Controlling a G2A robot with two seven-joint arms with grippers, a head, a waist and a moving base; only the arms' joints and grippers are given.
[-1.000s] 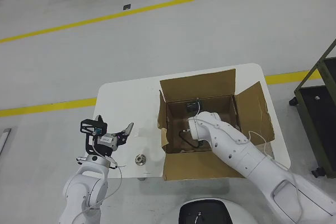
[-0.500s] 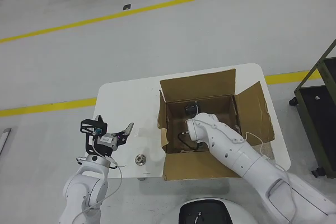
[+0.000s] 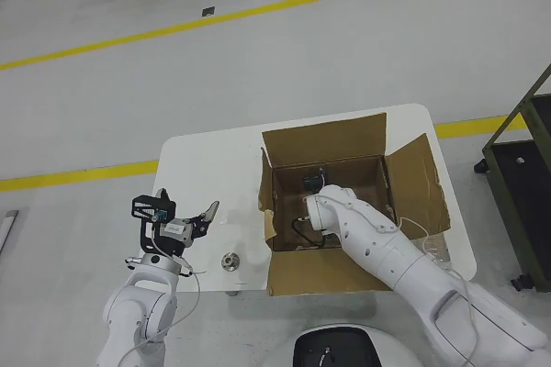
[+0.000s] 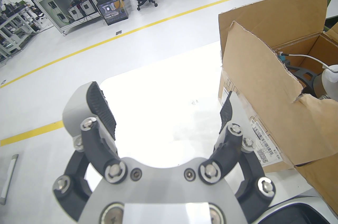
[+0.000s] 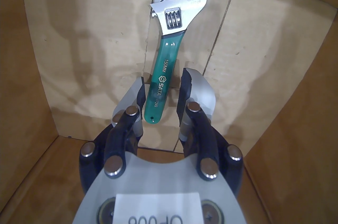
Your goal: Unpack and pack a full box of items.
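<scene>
Box (image 3: 323,138): right claw (image 5: 164,76) shifted slightly, straddling wrench (image 5: 169,50).

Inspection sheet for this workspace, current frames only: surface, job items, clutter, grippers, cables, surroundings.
Surface: white table, carries the box.
Job's things: open cardboard box, flaps out; green-handled wrench flat on its floor.
Clutter: small round metal part near the table's front edge.
Grippers: right gripper inside the box, open, fingers either side of the wrench handle; left gripper open above the table, holding nothing.
Cables: white cable running into the box.
Surroundings: yellow floor line; dark cart beside the table.
</scene>
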